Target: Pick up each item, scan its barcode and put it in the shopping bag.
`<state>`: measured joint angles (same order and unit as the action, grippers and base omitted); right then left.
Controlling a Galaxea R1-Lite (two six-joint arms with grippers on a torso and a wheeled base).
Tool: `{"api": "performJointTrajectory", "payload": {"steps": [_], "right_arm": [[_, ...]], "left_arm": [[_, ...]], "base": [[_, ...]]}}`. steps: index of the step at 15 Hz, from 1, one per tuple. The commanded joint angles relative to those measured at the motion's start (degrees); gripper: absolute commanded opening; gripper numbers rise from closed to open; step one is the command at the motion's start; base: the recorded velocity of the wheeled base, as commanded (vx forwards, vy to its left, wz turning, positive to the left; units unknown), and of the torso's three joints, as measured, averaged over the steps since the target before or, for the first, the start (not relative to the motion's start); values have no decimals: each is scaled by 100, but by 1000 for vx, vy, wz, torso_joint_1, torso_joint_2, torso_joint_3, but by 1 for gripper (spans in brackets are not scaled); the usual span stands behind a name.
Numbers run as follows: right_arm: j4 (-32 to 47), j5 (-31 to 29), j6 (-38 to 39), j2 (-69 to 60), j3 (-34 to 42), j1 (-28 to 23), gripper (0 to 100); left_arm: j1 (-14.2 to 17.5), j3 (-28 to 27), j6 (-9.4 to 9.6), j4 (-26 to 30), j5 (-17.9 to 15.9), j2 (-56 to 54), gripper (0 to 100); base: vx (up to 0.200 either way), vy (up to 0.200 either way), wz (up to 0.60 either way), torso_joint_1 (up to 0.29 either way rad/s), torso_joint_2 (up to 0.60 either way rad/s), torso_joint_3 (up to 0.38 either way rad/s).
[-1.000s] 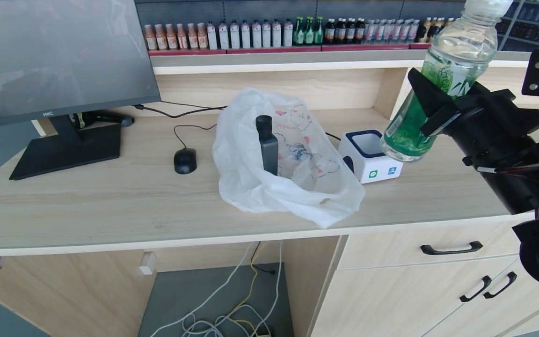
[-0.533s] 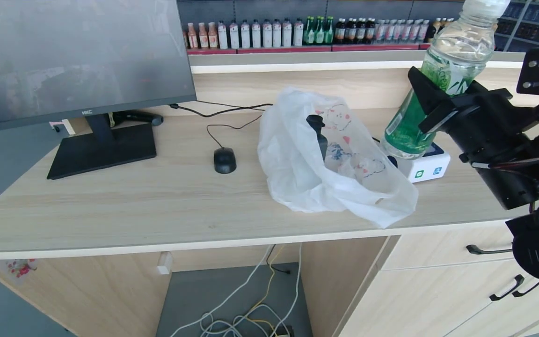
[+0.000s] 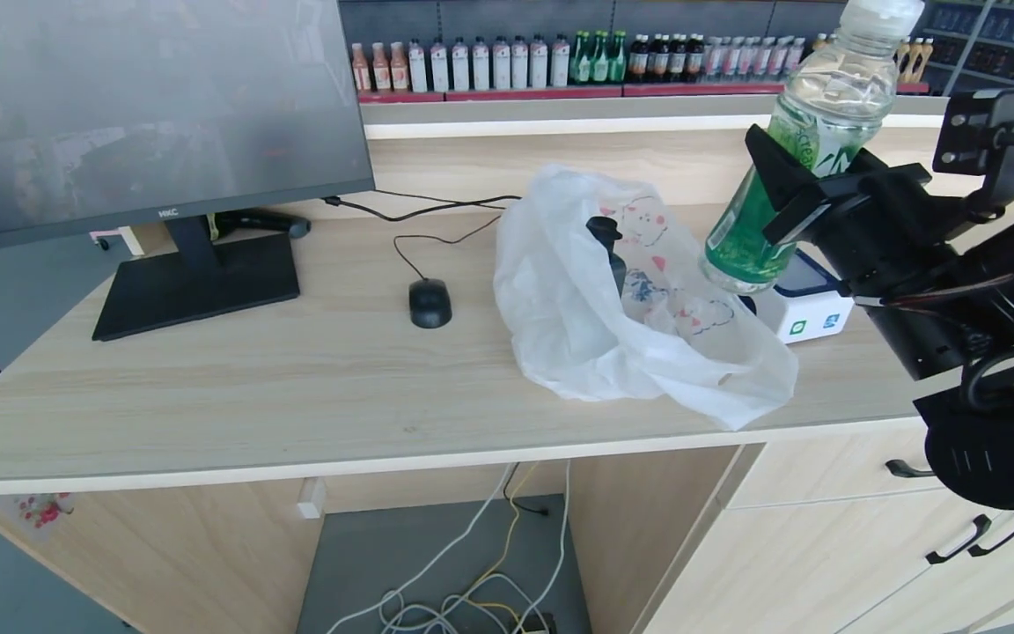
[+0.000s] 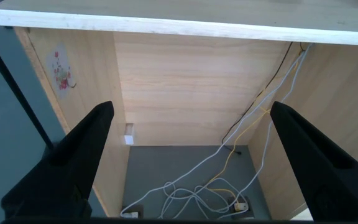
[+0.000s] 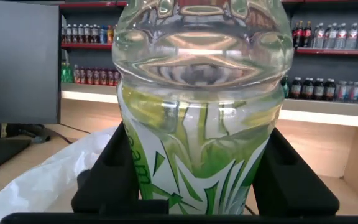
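Note:
My right gripper (image 3: 780, 189) is shut on a clear bottle (image 3: 815, 106) with a green label and white cap. It holds the bottle tilted in the air over the white scanner box (image 3: 811, 313) at the counter's right. In the right wrist view the bottle (image 5: 197, 124) stands close up between the black fingers (image 5: 114, 174). The white plastic shopping bag (image 3: 595, 335) lies open on the counter just left of the scanner, with a dark bottle (image 3: 608, 246) upright inside. My left gripper (image 4: 191, 162) hangs open below the counter edge, above the floor cables (image 4: 216, 186).
A monitor (image 3: 137, 106) on a black stand fills the counter's left, with a black mouse (image 3: 429, 304) between it and the bag. A shelf of bottles (image 3: 560, 62) runs behind the counter. Drawers with black handles (image 3: 973, 537) sit below at the right.
The head camera has swung, shifting the whole picture. Relative to the scanner, the right gripper and bottle have moved left, from beside it to over it, nearer the bag.

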<state>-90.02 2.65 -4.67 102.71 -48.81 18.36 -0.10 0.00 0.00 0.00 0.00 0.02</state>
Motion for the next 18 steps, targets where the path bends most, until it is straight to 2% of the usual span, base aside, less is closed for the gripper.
{"api": "performJointTrajectory", "payload": {"steps": [1,4,9,18], "right_arm": [[2,34,-8,355,-181,10,0],[10,368,-140,698,-234,71,0],[19,368,-113,1331,-665,98,0],[19,377,-104,1797,-841,80,0]], "left_arm": [[1,0,-9,0,0,-2,100],[1,0,0,0,0,-2,100],[1,0,0,0,0,-2,100],[1,0,0,0,0,-2,100]], "base": [[0,0,0,0,0,0],[0,0,0,0,0,0],[0,0,0,0,0,0],[0,0,0,0,0,0]]}}
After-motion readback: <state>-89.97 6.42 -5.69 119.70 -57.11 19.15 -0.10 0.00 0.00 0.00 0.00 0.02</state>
